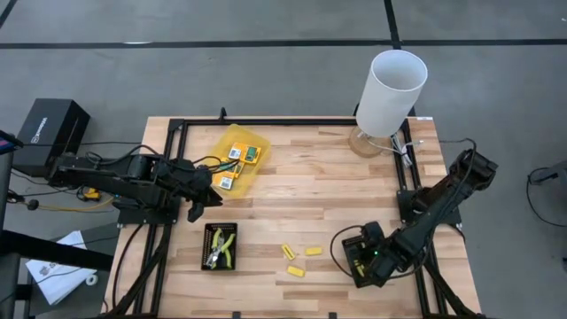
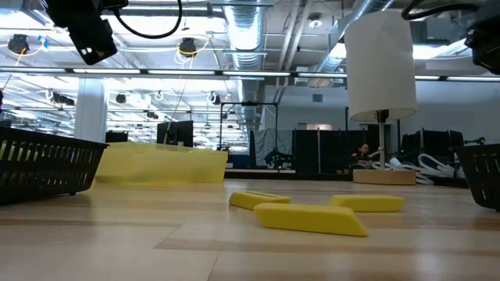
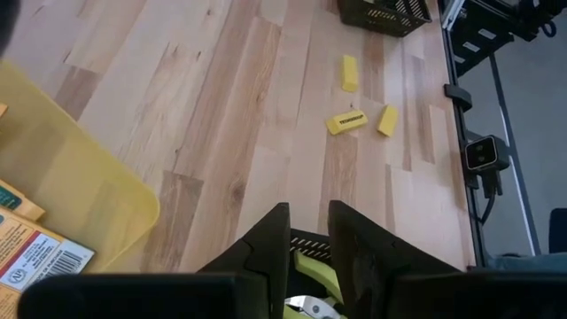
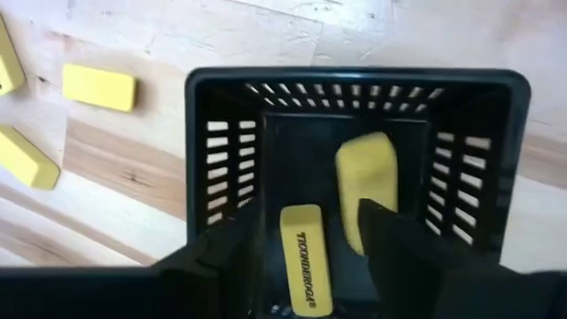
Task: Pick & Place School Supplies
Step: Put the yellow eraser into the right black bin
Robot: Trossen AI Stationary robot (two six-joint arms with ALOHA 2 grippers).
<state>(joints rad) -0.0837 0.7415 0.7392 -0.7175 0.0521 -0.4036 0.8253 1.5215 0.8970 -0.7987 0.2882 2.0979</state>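
Two yellow pieces [image 4: 306, 257] are lying in the right-hand black tray [image 4: 354, 84], under the right gripper [image 4: 301, 244], whose fingers are standing spread, so a drop-off looks just done. Three more pieces [image 1: 297, 258] are waiting on bare table [image 1: 310, 195] between the trays, with open room for approaching. The left gripper [image 1: 197, 206] is hovering narrowly parted over the other tray [image 1: 209, 232] holding the plier tool [image 1: 221, 248].
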